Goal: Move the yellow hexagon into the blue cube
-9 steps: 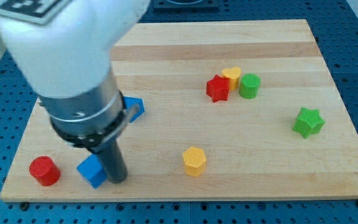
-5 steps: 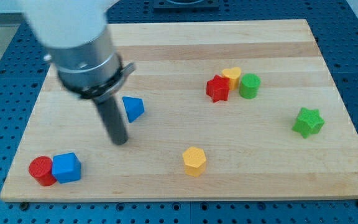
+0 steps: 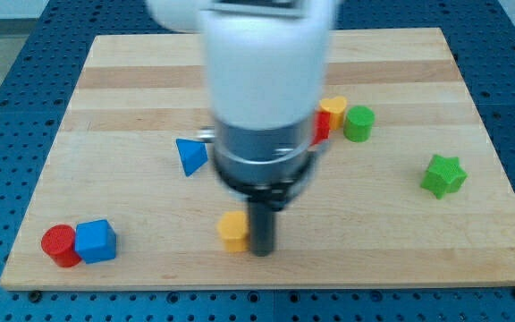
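Observation:
The yellow hexagon (image 3: 233, 231) lies near the view's bottom, a little left of centre. My tip (image 3: 263, 250) touches its right side. The blue cube (image 3: 95, 241) sits at the bottom left, touching a red cylinder (image 3: 59, 245) on its left. The hexagon is well to the right of the cube, with bare board between them. The arm's body hides part of the board's middle.
A blue triangular block (image 3: 190, 156) lies left of the arm. A red star (image 3: 321, 126), a yellow block (image 3: 333, 110) and a green cylinder (image 3: 358, 122) cluster at upper right, partly hidden. A green star (image 3: 443, 174) sits at the right.
The arm swung from the board's left to the right side of the yellow hexagon. The hexagon has slid left. The blue cube now rests against the red cylinder.

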`<state>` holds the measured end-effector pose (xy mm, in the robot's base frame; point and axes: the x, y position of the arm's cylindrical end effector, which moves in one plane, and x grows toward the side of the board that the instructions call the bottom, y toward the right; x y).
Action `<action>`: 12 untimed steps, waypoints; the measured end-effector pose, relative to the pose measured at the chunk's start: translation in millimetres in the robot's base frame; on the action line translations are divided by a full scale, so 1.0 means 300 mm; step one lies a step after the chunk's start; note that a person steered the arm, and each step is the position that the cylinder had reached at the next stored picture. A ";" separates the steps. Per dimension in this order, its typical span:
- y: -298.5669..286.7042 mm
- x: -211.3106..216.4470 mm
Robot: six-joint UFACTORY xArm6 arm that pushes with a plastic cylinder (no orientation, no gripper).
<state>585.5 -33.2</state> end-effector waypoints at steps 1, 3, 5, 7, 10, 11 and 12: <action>-0.057 0.000; 0.105 -0.011; -0.029 -0.044; -0.156 -0.086; -0.356 -0.067; -0.409 -0.067; -0.320 -0.067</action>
